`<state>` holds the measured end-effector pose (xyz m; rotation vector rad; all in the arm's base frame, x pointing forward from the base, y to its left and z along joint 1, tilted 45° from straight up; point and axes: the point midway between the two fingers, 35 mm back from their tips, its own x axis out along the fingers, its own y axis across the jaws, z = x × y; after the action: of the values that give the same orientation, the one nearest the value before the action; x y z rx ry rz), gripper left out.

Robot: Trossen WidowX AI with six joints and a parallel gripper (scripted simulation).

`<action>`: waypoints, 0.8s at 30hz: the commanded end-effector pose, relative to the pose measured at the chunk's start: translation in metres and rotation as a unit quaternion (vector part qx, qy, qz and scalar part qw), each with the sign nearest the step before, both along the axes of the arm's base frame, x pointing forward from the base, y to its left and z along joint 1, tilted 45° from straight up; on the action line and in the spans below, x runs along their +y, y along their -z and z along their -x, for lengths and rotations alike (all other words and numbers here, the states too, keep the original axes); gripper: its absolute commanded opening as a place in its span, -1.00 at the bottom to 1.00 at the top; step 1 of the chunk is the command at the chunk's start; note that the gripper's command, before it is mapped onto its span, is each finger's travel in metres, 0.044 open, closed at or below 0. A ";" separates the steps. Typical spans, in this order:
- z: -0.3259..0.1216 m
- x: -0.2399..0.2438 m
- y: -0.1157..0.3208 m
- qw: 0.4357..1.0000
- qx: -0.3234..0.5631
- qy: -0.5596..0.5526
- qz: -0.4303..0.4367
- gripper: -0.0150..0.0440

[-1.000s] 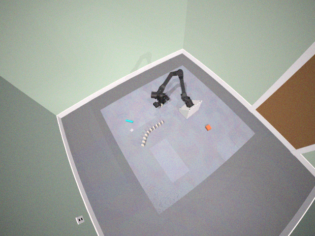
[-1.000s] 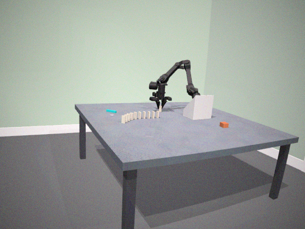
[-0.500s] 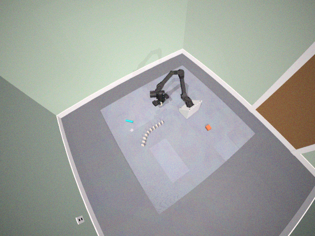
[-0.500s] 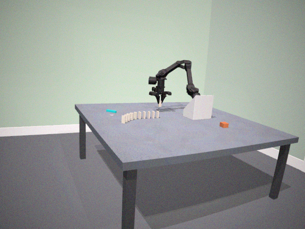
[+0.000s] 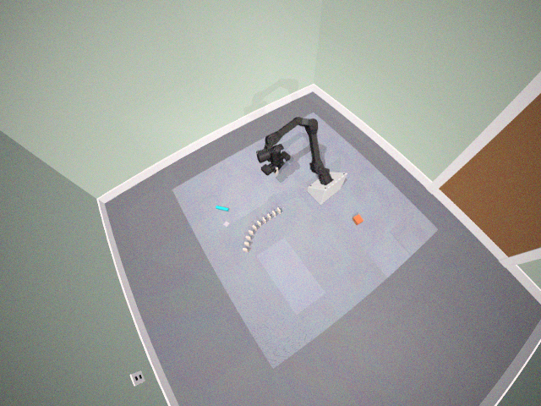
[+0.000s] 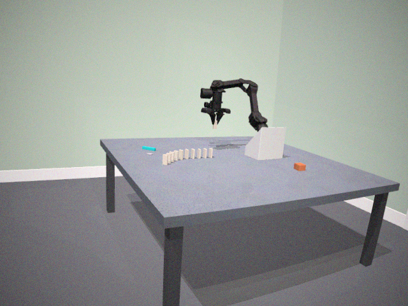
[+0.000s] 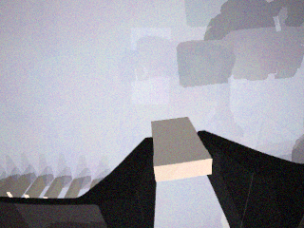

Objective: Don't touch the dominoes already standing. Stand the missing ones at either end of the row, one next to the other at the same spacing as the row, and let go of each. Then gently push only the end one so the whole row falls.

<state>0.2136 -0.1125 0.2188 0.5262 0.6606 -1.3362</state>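
Observation:
My gripper (image 5: pixel 276 169) (image 6: pixel 215 122) (image 7: pixel 175 142) is shut on a cream domino (image 6: pixel 215 125) (image 7: pixel 177 142) and holds it upright in the air, well above the table, behind the row in the exterior view. The standing dominoes form a curved row of several cream pieces, from the end domino near the robot base (image 5: pixel 279 211) (image 6: pixel 210 153) to the far end domino (image 5: pixel 245 250) (image 6: pixel 164 159). All of them stand upright and apart. Part of the row shows at the lower left of the wrist view, cut off by a finger.
A cyan bar (image 5: pixel 222 208) (image 6: pixel 148 148) lies left of the row, with a small flat pale piece (image 5: pixel 226 223) (image 6: pixel 150 153) near it. An orange block (image 5: pixel 357 219) (image 6: pixel 299 166) lies on the other side of the white robot base (image 5: pixel 326 190) (image 6: pixel 271 143).

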 end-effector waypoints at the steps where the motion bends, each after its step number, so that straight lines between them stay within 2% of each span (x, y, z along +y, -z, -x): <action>1: -0.028 0.028 0.027 0.984 0.125 -0.125 0.007 -0.13; 6: -0.062 0.087 0.080 0.878 0.336 -0.339 0.036 -0.13; 11: -0.069 0.131 0.120 0.750 0.466 -0.464 0.064 -0.13; 24: -0.073 0.124 0.132 0.746 0.469 -0.469 0.064 -0.13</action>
<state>0.2853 0.0181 0.0958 -0.6382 1.3868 -0.5607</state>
